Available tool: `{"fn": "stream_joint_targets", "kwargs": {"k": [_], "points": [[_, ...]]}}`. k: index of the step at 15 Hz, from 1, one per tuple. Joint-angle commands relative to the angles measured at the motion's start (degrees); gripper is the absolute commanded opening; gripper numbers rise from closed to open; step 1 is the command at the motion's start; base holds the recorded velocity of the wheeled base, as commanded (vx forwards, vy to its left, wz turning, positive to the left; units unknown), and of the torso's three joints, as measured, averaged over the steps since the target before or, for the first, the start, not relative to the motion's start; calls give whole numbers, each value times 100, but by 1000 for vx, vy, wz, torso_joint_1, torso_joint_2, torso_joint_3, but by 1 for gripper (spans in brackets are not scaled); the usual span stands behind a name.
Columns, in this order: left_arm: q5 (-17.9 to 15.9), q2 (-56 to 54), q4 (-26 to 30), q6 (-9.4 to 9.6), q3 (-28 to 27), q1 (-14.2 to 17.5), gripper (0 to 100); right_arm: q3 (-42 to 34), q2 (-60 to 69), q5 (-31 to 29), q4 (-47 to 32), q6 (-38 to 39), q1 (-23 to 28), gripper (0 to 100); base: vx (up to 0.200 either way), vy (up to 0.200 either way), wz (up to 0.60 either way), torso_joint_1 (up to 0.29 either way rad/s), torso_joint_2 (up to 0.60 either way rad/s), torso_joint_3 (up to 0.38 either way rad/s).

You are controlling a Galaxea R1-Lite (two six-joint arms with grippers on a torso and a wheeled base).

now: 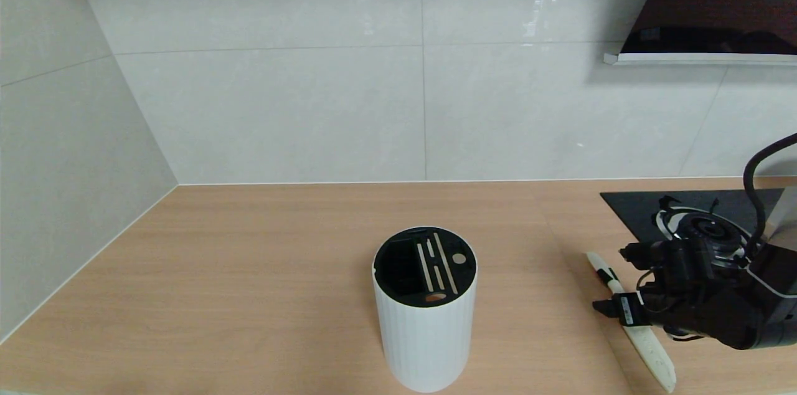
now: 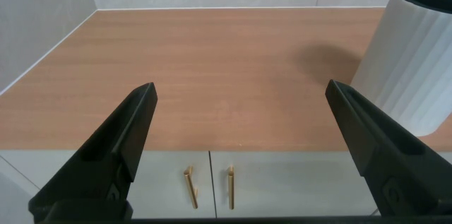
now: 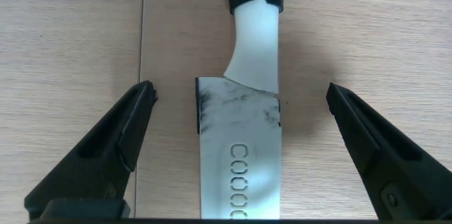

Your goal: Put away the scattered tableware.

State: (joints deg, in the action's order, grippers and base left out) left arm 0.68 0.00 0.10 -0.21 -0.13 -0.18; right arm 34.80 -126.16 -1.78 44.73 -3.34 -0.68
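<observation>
Wooden counter [image 1: 249, 295]: right gripper [image 3: 240, 95] spread wide over white knife [image 3: 240, 160]

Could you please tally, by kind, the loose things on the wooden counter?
Knife: 1
Holder: 1
Total: 2

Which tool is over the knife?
The right tool, open astride the white knife; the left tool hangs open over the counter beside the holder.
</observation>
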Motion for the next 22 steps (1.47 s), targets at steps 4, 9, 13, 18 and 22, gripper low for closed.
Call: {"fn": "stream_joint_targets", "kwargs": {"k": [4,9,13,18,22], "points": [[2,0,-1,3,-4,1,100,-79,-128,-33,1,-9,7,0,0,0,0,0,0,0],[2,0,-1,-6,5,1,100,-141,-93,-42,1,-9,7,0,0,0,0,0,0,0],[2,0,-1,-6,5,1,100,-141,153,-33,27,0,7,0,0,0,0,0,0,0],[2,0,-1,30,5,1,100,-316,1401,-24,18,141,-2,0,0,0,0,0,0,0],[-16,26,-10,293,5,1,100,-360,2746,-59,10,220,-547,0,0,0,0,0,0,0]]}}
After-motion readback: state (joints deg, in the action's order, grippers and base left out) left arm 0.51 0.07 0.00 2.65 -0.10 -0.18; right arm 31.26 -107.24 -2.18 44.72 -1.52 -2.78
